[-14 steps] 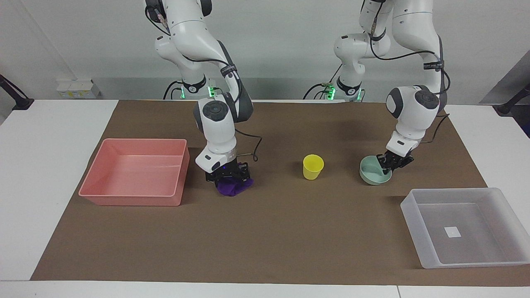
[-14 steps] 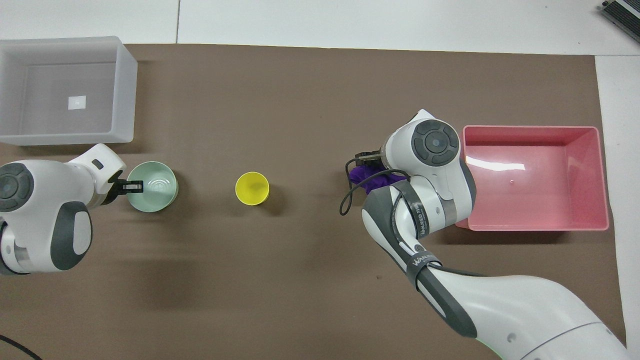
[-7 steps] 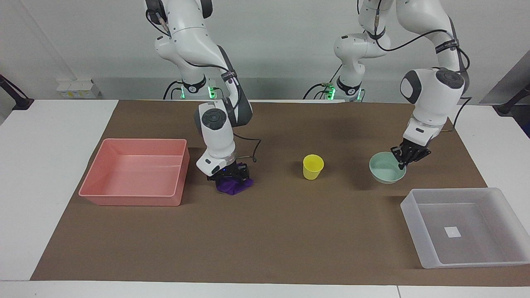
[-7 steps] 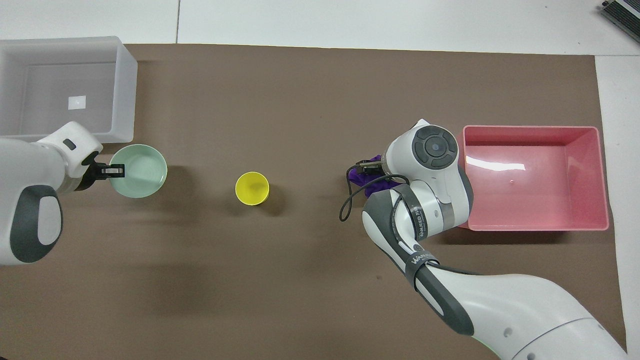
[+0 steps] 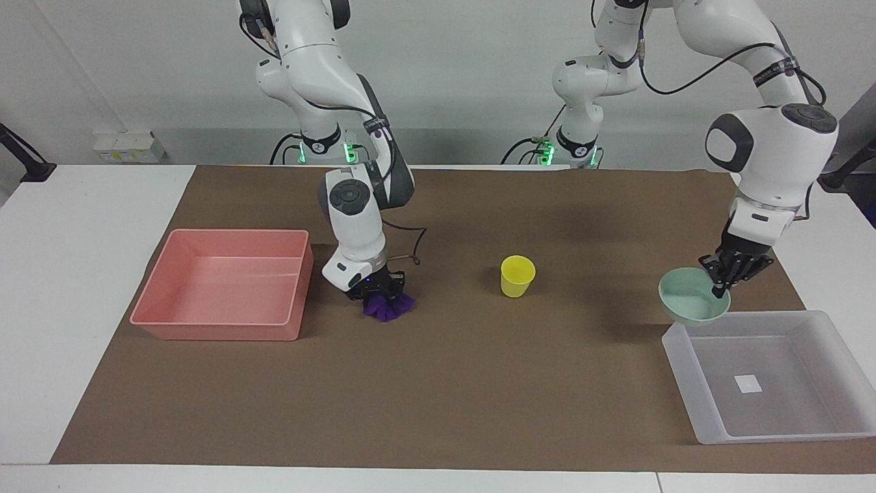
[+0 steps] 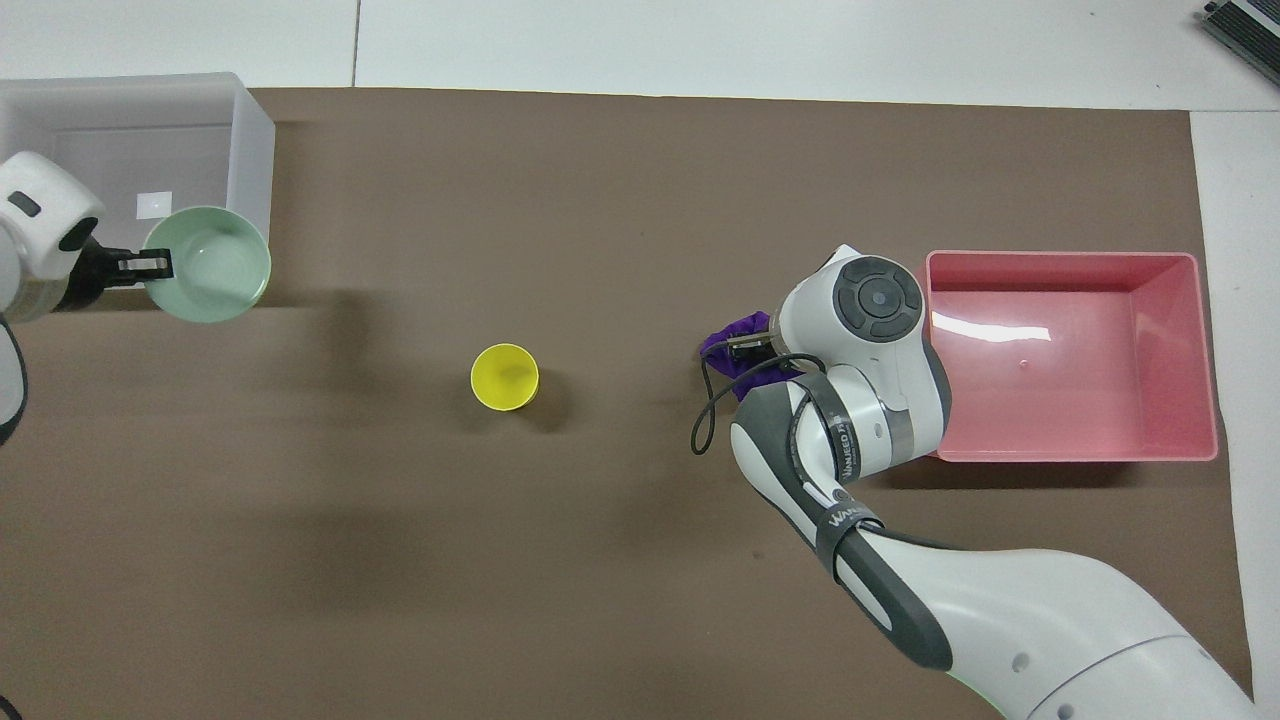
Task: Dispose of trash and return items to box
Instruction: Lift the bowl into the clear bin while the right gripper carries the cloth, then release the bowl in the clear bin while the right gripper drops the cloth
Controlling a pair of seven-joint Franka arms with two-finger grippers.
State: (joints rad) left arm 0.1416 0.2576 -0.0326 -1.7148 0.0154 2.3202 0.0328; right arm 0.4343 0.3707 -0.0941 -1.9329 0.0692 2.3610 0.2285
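Note:
My left gripper [image 5: 718, 286] is shut on the rim of the mint-green bowl [image 5: 691, 306] and holds it in the air over the nearer edge of the translucent box [image 5: 684, 373]. In the overhead view the bowl [image 6: 208, 268] overlaps the box's [image 6: 252, 170] nearer corner. My right gripper [image 5: 376, 289] is closing on the purple cloth [image 5: 390, 309], low over the mat beside the pink bin [image 5: 219, 330]. The cloth [image 6: 732, 336] peeks out from under the right wrist. The yellow cup [image 5: 517, 276] stands upright mid-mat, also seen in the overhead view [image 6: 504, 376].
The pink bin [image 6: 1070, 452] is empty and lies toward the right arm's end of the table. The box holds nothing but a white square mark [image 5: 747, 383]. A brown mat [image 5: 438, 397] covers the table.
My left gripper lifted the bowl off the mat and carried it toward the translucent box. My right gripper closed in on the purple cloth, which bunched up smaller.

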